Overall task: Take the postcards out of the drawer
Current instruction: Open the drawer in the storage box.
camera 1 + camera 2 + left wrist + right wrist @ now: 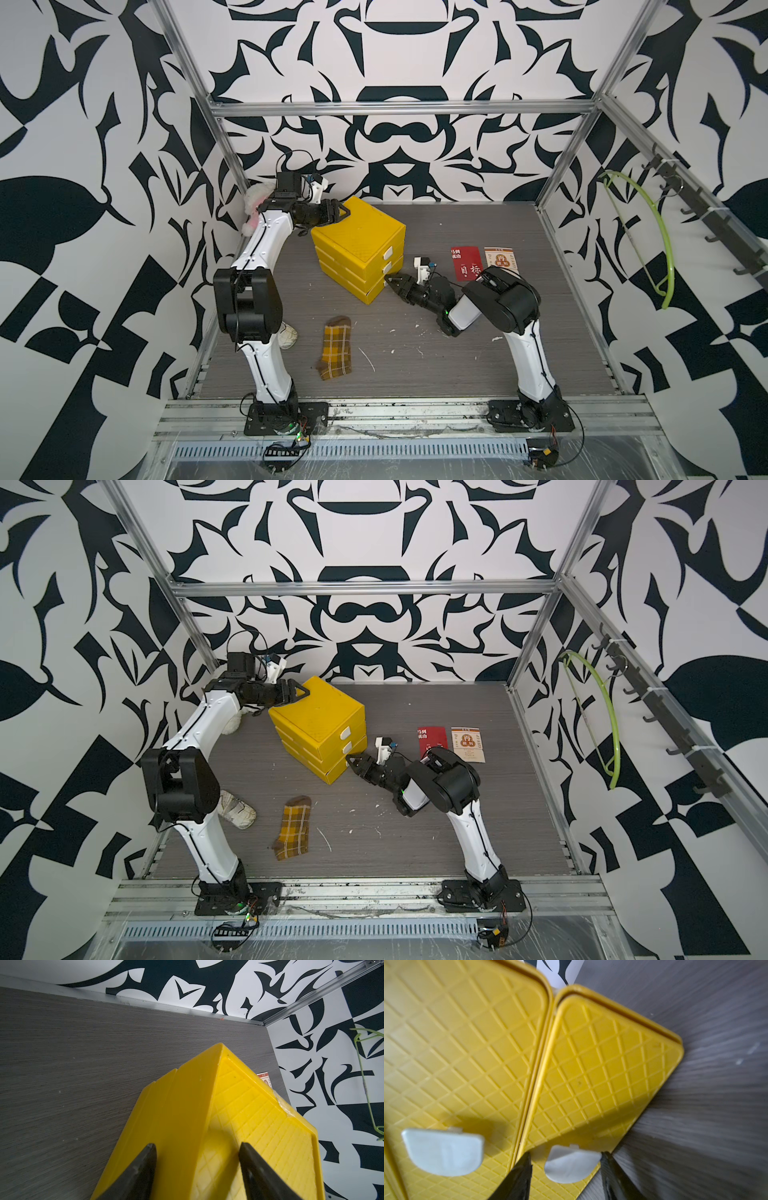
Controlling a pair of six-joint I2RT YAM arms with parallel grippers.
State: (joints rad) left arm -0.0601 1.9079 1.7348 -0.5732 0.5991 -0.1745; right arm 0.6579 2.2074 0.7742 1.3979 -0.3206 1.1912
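- The yellow drawer unit (357,232) is standing on the grey table (457,353), turned at an angle. It is having three drawers, one above another.
- The right gripper (388,278) is reaching low to the front of the bottom drawer (591,1076).
- In the right wrist view, its jaws are standing spread, one at each side of the white handle (571,1165) of this drawer. One finger (610,1169) is seeming to touch the handle's edge, while the other is keeping a small gap to it.
- The middle drawer's handle (442,1153) is sitting just beside, outside the jaws.
- The left gripper (340,212) is resting at the upper back corner of the unit, on the side away from the handles.
- Its jaws are spread wide with this corner between them. In the left wrist view, one finger (145,1167) is lying along the side wall and the other over the patterned top.
- The postcards are lying outside the drawers, flat on the table, to the right of the unit and beyond the right arm.
- The red postcard (464,262) and the cream postcard (500,259) are lying side by side, near each other and not overlapping.
- The plaid sock (336,348) is lying flat nearer the front, between the two arms and well apart from the unit.
- A white shoe (237,810) is lying just beside the left arm.
- A green hanger (648,241) is hanging on the right wall.
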